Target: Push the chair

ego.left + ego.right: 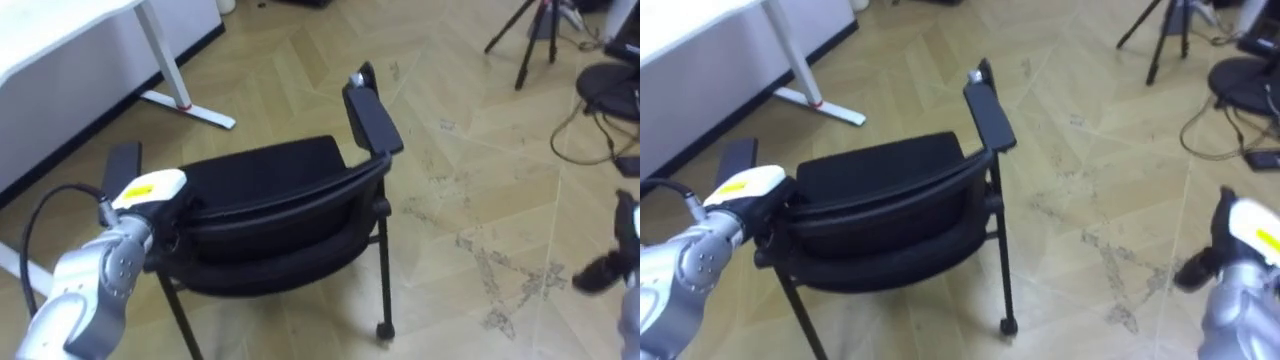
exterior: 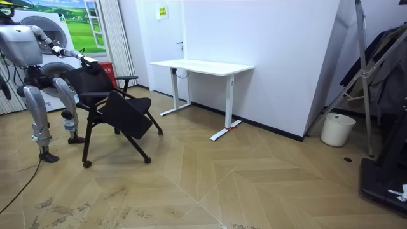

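Right, the herringbone wood-pattern floor (image 1: 470, 150) carries everything. A white flat-topped desk on white metal legs (image 2: 202, 66) runs along the floor's wall edge, ahead-left of the robot. The black padded chair with armrests and caster legs (image 1: 275, 210) sits on the floor just in front of the robot, with its backrest towards it, well short of the desk. Left hand (image 1: 150, 190) is at the backrest's left end; can't tell if it's clenched on it or just pressing. Right hand (image 1: 1240, 238) hangs off to the right, clear of the chair, wide open.

My read is push step, contact on one side only. Next move wants the right hand on the backrest's other end, else the chair likely yaws. Open floor ahead and to the right, bounded by the desk foot and a dark tripod (image 1: 545, 20).
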Tool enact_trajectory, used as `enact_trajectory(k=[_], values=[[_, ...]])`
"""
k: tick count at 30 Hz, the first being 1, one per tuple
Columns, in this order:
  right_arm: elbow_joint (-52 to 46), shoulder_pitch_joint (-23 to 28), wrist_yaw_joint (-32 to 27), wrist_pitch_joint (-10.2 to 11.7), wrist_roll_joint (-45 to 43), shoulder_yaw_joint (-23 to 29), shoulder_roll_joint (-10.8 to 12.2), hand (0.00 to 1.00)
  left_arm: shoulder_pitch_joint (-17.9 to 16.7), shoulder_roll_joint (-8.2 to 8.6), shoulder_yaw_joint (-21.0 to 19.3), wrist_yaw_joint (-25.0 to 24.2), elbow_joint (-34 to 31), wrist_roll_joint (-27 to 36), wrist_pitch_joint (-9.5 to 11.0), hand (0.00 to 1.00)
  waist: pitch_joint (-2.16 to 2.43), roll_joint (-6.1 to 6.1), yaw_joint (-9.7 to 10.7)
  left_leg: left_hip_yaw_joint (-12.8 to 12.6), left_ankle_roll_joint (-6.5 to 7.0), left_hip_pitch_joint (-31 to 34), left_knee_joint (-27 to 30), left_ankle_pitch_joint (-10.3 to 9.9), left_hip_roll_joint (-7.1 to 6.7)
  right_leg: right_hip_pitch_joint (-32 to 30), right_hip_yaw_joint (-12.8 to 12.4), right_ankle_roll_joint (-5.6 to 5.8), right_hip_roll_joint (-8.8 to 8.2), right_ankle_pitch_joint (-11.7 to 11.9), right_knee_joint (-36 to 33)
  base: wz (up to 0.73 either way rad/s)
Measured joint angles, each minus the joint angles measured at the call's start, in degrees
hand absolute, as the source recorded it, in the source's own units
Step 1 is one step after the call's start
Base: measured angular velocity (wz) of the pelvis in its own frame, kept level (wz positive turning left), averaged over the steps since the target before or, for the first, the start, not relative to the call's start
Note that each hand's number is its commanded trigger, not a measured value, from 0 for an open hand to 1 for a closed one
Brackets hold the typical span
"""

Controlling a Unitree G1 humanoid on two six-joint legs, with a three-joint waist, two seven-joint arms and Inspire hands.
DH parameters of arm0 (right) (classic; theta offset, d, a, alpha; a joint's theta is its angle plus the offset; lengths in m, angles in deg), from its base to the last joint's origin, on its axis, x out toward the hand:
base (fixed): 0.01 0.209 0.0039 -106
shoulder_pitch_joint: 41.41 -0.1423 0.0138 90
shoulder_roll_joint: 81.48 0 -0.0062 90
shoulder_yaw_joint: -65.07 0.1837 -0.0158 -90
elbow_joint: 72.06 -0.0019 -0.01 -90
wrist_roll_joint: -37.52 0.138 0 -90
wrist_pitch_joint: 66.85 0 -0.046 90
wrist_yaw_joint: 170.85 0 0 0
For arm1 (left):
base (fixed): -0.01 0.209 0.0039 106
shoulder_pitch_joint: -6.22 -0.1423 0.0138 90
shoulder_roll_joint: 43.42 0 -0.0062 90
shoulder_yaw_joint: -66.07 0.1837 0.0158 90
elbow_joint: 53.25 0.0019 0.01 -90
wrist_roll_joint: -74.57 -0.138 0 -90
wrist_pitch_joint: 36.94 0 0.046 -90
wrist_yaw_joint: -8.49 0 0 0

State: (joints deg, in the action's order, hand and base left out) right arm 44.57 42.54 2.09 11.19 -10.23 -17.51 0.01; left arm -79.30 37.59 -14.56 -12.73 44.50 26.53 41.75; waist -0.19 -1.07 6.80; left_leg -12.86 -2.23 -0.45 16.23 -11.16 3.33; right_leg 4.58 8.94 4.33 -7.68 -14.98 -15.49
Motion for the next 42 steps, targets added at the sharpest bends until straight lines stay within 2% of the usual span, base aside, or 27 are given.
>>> enact_trajectory(k=[6, 7, 9, 12, 19, 22, 24, 27, 29, 36, 42], values=[[-3.4, -2.8, 2.5, -0.1, -3.9, -5.3, -0.5, 0.0, 1.0, -0.22, 1.2, 1.5, 0.3, 0.2, 2.0, 1.0, 0.0, 0.05, -1.6, 0.1, 0.0, 0.3, -0.1, 0.0, 0.03, -0.1, 0.1, -0.08, 0.1, 0.1, 0.4, 0.0], [-4.3, -2.8, 3.3, 0.0, -5.8, -6.6, -0.7, 0.0, 1.0, -0.23, 1.2, 2.0, 0.5, 0.4, 2.8, 1.0, 0.01, 0.15, -2.4, -0.1, 0.0, 0.3, -0.1, 0.0, 0.05, -0.5, -0.2, -0.13, 0.1, 0.1, 0.1, -0.08], [-6.7, -2.8, 3.9, 0.3, -7.4, -8.3, -0.9, 0.0, 1.2, -0.23, 1.2, 2.5, 1.1, 0.8, 4.0, 1.0, -0.04, 0.34, -2.7, -0.3, 0.0, 0.2, -0.3, 0.0, 0.04, -0.6, -0.2, -0.13, 0.02, 0.1, -0.3, -0.03], [-10.8, -2.8, 4.3, 1.7, -9.1, -9.5, -1.0, 0.0, 1.9, -0.45, 1.3, 3.1, 2.6, 1.4, 5.5, 1.0, -0.1, 0.42, -2.9, -0.3, 0.0, 0.1, -0.6, 0.0, 0.02, -0.6, 0.0, -0.13, 0.02, 0.1, -0.2, 0.0], [-16.4, -2.9, 5.0, 2.7, -12.3, -14.0, -3.8, 0.0, 3.9, -1.07, 2.4, 5.0, 4.8, 1.4, 8.1, 1.0, -0.65, -0.45, -4.5, -0.3, 0.05, 0.2, -0.6, 0.0, 0.06, -0.6, 0.0, -0.13, 0.09, 0.1, -0.1, 0.0], [-18.0, -2.9, 6.8, 3.1, -13.0, -16.1, -5.1, 0.0, 5.2, -1.15, 3.6, 5.5, 5.9, 1.4, 9.0, 1.0, -0.7, -0.53, -5.5, -0.3, 0.05, 0.2, -0.7, 0.0, 0.06, -0.6, 0.0, -0.11, 0.08, 0.1, -0.1, 0.0], [-19.1, -3.0, 7.8, 3.3, -13.0, -17.6, -5.8, 0.0, 5.4, -1.4, 4.1, 5.9, 6.0, 1.6, 9.4, 1.0, -0.73, -0.61, -5.8, -0.3, 0.05, 0.2, -0.8, 0.0, 0.06, -0.7, 0.0, -0.11, 0.09, 0.1, -0.1, 0.0], [-20.8, -3.1, 9.0, 4.0, -12.8, -19.8, -6.2, 0.0, 5.7, -2.88, 5.1, 6.4, 6.1, 3.5, 10.3, 1.0, -0.74, -0.65, -6.0, -0.2, 0.06, 0.4, -0.9, 0.0, 0.03, -0.9, 0.0, -0.11, 0.06, 0.1, -0.1, 0.0], [-21.1, -3.1, 9.2, 5.0, -12.9, -21.1, -6.4, 0.0, 5.9, -3.2, 5.5, 7.2, 6.2, 3.5, 11.2, 1.0, -0.68, -0.81, -6.4, -0.1, 0.07, 0.9, -0.9, 0.1, 0.02, -1.4, 0.1, -0.12, 0.05, 0.1, -0.1, 0.0], [-21.5, -3.4, 9.6, 6.2, -13.4, -22.2, -6.7, 0.0, 7.2, -3.64, 6.6, 8.1, 6.7, 3.6, 12.5, 1.0, -0.51, -1.51, -7.2, 0.6, 0.07, 1.7, -0.7, 0.2, 0.0, -1.6, 0.8, -0.19, 0.1, 0.2, -0.2, 0.05], [-27.4, -3.4, 10.1, 7.1, -15.2, -22.8, -6.8, 0.0, 7.5, -3.65, 6.6, 8.6, 7.6, 3.6, 13.5, 1.0, -0.49, -1.8, -7.4, 0.8, 0.05, 1.8, -0.5, 0.2, 0.03, -1.5, 1.0, -0.25, 0.14, 0.2, -0.2, 0.01]])
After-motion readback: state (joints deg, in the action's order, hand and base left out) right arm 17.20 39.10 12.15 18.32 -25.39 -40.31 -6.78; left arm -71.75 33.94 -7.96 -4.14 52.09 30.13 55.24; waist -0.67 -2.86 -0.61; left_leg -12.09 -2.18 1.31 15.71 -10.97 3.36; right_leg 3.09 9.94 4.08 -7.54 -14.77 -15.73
